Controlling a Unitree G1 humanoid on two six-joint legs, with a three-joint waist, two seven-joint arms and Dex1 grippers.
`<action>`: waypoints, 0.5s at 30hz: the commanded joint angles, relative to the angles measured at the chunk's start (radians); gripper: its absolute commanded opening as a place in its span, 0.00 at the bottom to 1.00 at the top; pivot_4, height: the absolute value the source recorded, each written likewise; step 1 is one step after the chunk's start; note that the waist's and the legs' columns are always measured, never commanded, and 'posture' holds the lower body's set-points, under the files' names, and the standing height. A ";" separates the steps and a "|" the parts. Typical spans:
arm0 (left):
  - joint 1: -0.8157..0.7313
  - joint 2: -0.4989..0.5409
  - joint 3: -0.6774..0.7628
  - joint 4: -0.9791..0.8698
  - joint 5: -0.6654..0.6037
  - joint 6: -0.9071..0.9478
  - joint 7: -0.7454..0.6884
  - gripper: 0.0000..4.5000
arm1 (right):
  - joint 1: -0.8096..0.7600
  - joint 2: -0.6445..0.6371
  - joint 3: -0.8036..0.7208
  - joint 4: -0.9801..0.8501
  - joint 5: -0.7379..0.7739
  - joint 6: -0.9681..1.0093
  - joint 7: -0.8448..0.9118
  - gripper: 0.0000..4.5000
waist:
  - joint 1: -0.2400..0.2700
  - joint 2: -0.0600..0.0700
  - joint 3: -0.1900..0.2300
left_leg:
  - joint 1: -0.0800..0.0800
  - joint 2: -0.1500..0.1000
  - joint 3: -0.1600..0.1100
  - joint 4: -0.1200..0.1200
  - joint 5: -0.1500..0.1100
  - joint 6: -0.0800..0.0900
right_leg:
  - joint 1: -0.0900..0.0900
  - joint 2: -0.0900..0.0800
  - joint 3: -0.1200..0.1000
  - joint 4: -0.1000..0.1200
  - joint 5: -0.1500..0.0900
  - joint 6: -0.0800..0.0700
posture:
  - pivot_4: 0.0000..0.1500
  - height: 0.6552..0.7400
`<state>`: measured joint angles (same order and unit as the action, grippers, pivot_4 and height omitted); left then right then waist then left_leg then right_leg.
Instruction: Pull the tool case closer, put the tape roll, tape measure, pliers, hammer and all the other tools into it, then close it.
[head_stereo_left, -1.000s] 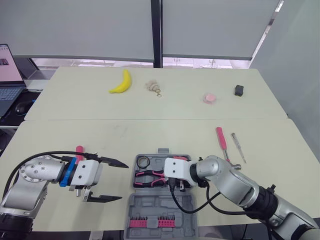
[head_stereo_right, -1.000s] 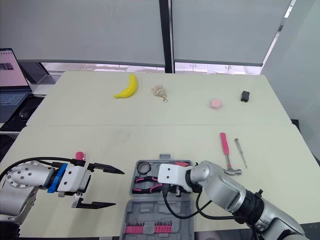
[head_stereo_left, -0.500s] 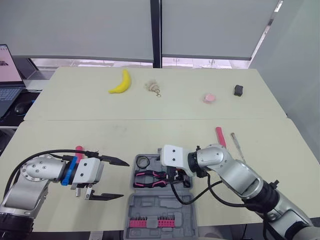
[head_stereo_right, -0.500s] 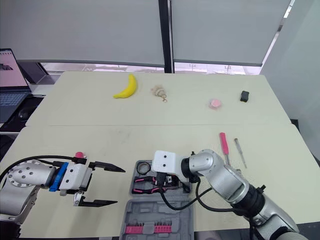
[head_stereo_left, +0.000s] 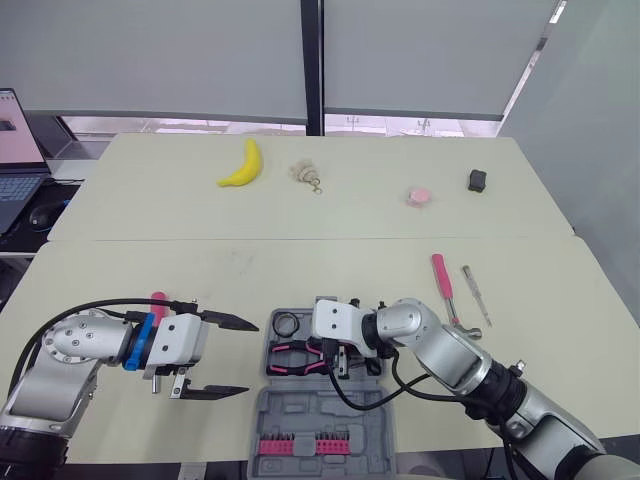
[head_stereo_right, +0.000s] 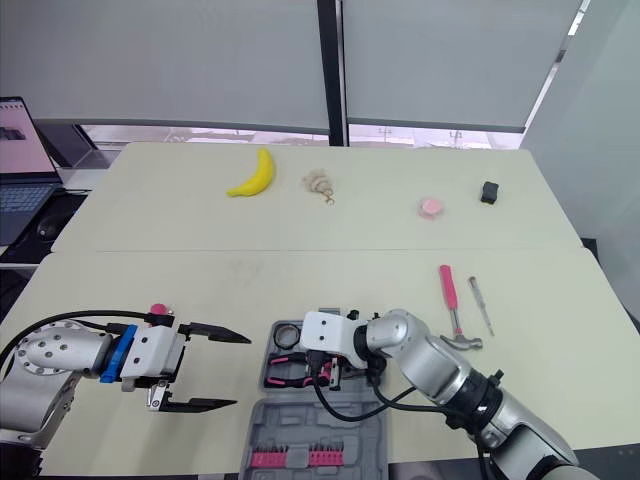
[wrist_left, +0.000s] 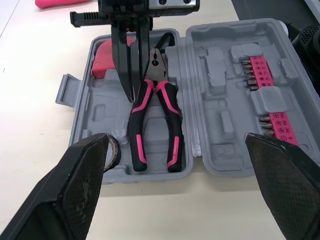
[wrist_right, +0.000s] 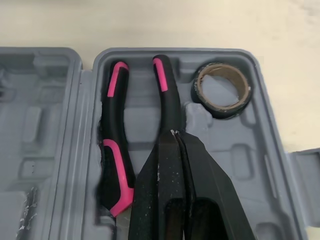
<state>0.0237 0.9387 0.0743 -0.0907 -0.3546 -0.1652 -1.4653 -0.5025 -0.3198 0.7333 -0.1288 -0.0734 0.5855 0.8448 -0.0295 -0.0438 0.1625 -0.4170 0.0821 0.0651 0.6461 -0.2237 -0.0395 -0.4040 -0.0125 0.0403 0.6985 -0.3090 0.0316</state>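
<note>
1. My right end effector (wrist_right: 173, 134) is over the tray half of the tool case (wrist_left: 222, 120). Its fingers are pinched narrow with nothing between them, tips right at one handle of the pliers (wrist_right: 117, 155).
2. My left end effector (head_stereo_left: 228, 357) hangs just left of the case, spread wide and empty.
3. Done so far, as I read it:
   - The case sits open close in front of me on the bench (head_stereo_left: 330, 270).
   - The pliers lie in their recess.
   - The tape roll (wrist_right: 222, 111) is seated in the corner pocket beside them.
   - A red-pink body (wrist_left: 102, 57) fills the far corner of the tray. I take that for the tape measure.
   - The pink bit rack (head_stereo_left: 305, 443) is in the lid half.
4. Left to do:
   - The hammer (head_stereo_right: 449, 290) and a slim screwdriver (head_stereo_right: 481, 300) lie side by side on the bench to my right, well apart from the case.
   - A pink-handled item (head_stereo_left: 158, 298) lies by my left arm.
   - The case is wide open, so closing comes last. I'd call it roughly half done.
5. Hard to make out:
   - I can't tell whether the right fingertips press on the pliers handle or hover just above it.
   - The red-pink body is partly covered by my right end effector, so its identity is a guess.
   - The pink item by my left arm is mostly hidden behind it, and I can't name the tool.
</note>
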 joint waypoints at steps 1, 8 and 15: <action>0.005 -0.007 0.012 -0.024 -0.024 -0.011 0.011 1.00 | -0.003 0.004 0.024 0.034 -0.033 -0.024 0.004 0.01 | 0.000 0.000 0.000 | 0.000 0.000 0.000 0.000 0.000 0.000 | 0.000 0.000 0.000 0.000 0.000 0.000 | 1.00 1.00; 0.008 -0.012 0.017 -0.024 -0.029 -0.017 0.017 1.00 | 0.017 0.017 0.059 0.126 -0.070 0.036 0.018 0.01 | -0.001 0.000 -0.003 | 0.001 0.000 0.000 0.000 0.000 0.000 | 0.000 0.000 0.000 0.000 0.000 0.000 | 1.00 1.00; 0.012 -0.016 0.028 -0.024 -0.045 -0.008 0.032 1.00 | 0.029 0.042 0.025 0.118 -0.061 -0.106 0.000 0.01 | -0.002 -0.001 -0.011 | 0.002 0.000 0.000 0.000 0.000 0.000 | 0.001 0.000 0.000 0.000 0.000 0.000 | 1.00 1.00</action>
<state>0.0334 0.9236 0.0760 -0.0908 -0.3780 -0.1758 -1.4445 -0.4941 -0.2864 0.7481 -0.0360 -0.1353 0.5034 0.8464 -0.0311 -0.0443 0.1514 -0.4147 0.0827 0.0653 0.6462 -0.2237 -0.0394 -0.4027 -0.0117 0.0409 0.6989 -0.3090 0.0314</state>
